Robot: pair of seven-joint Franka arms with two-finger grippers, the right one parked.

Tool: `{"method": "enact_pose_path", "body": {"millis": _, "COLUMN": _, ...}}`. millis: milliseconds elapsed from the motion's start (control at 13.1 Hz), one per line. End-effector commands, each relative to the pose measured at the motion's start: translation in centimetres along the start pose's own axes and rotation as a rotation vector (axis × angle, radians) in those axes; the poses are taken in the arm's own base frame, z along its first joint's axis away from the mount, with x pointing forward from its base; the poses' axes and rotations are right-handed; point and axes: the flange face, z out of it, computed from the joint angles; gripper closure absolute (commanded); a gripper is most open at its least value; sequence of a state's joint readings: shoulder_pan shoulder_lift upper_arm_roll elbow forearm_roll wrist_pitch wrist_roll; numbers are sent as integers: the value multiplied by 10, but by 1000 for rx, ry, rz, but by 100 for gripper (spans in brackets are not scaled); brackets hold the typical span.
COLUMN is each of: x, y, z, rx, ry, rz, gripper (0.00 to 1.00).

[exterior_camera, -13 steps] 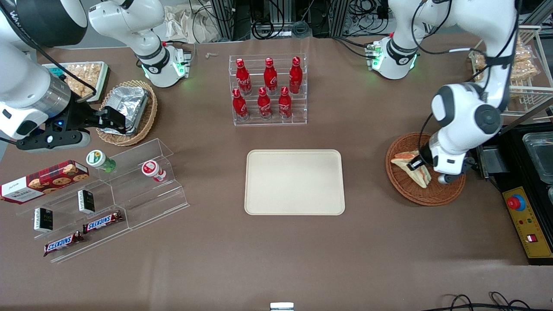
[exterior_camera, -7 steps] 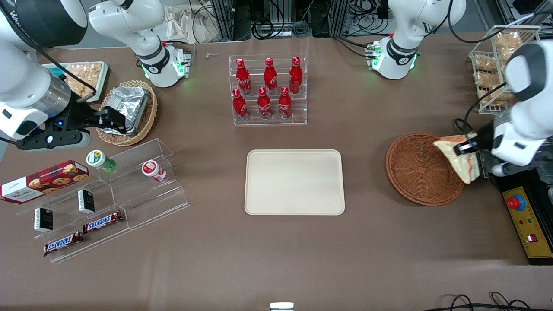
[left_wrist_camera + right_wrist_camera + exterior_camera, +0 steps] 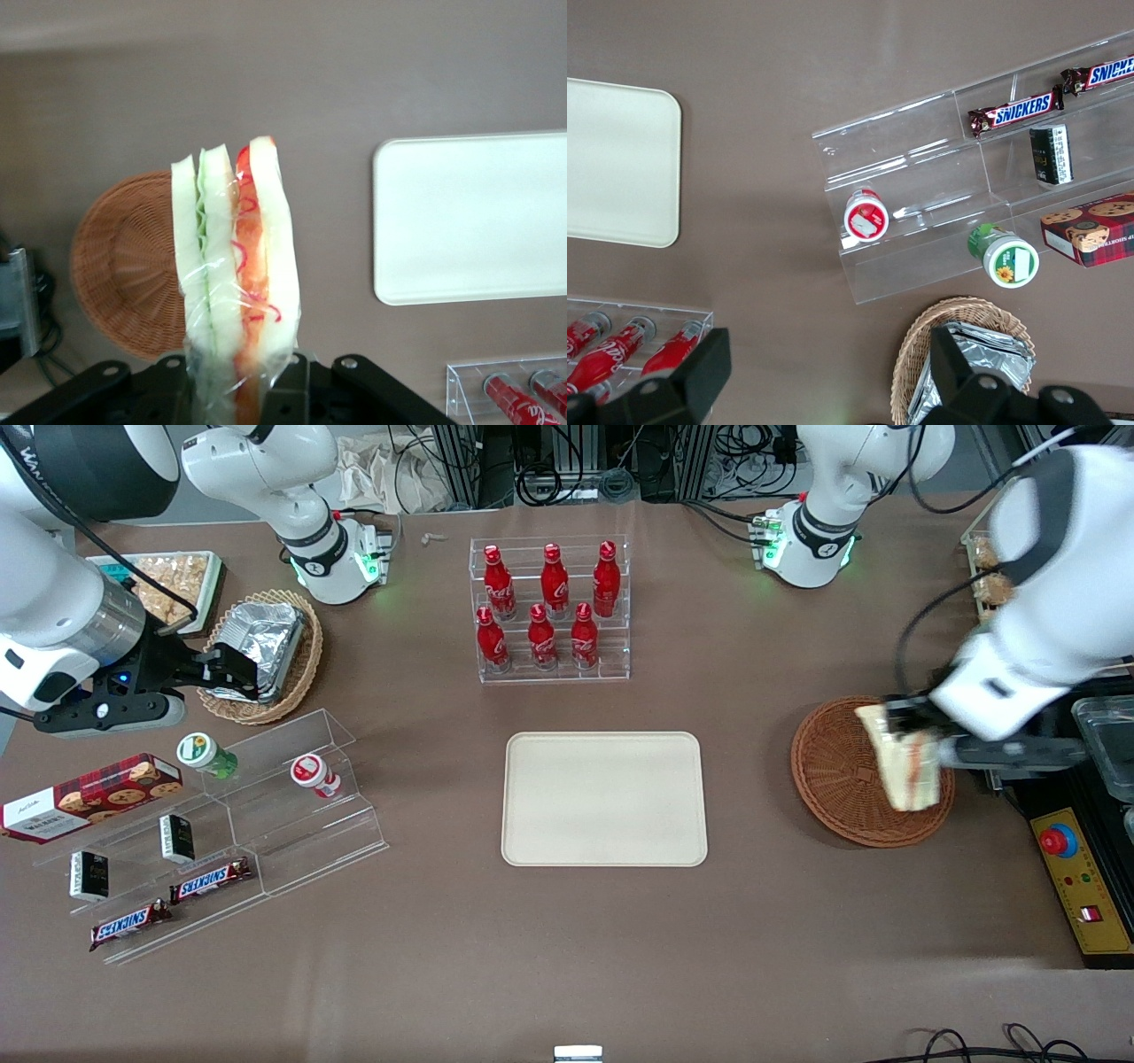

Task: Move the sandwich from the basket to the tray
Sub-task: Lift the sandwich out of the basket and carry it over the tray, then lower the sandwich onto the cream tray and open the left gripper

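Claw (image 3: 912,731) clamped on sandwich (image 3: 904,766), held raised over basket (image 3: 842,779), tray (image 3: 605,798) well apart on table (image 3: 567,939)

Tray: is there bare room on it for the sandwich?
Yes. The tray is bare from rim to rim. The gripper holds the sandwich lifted above the basket. The table between basket and tray is open; the bottle rack crowds only the stretch farther from the camera.

Red bottles (image 3: 549,607), Snickers bars (image 3: 211,880)
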State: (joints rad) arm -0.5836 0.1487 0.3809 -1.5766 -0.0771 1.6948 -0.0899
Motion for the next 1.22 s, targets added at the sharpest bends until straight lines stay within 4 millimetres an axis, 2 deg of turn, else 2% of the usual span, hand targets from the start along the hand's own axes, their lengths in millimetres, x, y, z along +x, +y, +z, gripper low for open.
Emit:
{"method": "enact_pose_path", "body": {"millis": 0, "x": 21, "y": 59, "z": 37, "rx": 46, "ry": -51, "rz": 60, "gripper": 100}}
{"method": "enact_pose_path", "body": {"millis": 153, "x": 26, "y": 94, "z": 80, "rx": 49, "ry": -101, "rz": 35, "gripper": 100}}
{"method": "enact_pose_path", "body": {"millis": 229, "x": 27, "y": 118, "z": 98, "rx": 48, "ry": -97, "rz": 43, "gripper": 100}}
{"method": "enact_pose_path", "body": {"millis": 458, "x": 32, "y": 160, "z": 153, "rx": 30, "ry": -94, "rz": 86, "gripper": 100}}
{"method": "enact_pose_path", "body": {"millis": 611, "x": 38, "y": 183, "z": 191, "rx": 13, "ry": -71, "rz": 113, "gripper": 100}}
{"method": "enact_pose_path", "body": {"millis": 687, "x": 38, "y": 193, "z": 204, "rx": 6, "ry": -66, "rz": 127, "gripper": 100}}
{"method": "enact_pose_path", "body": {"millis": 992, "x": 27, "y": 208, "z": 258, "rx": -8, "ry": -27, "rz": 159, "gripper": 100}}
{"method": "enact_pose_path", "body": {"millis": 1145, "x": 21, "y": 204, "z": 281, "rx": -6, "ry": -23, "rz": 159, "gripper": 100}}
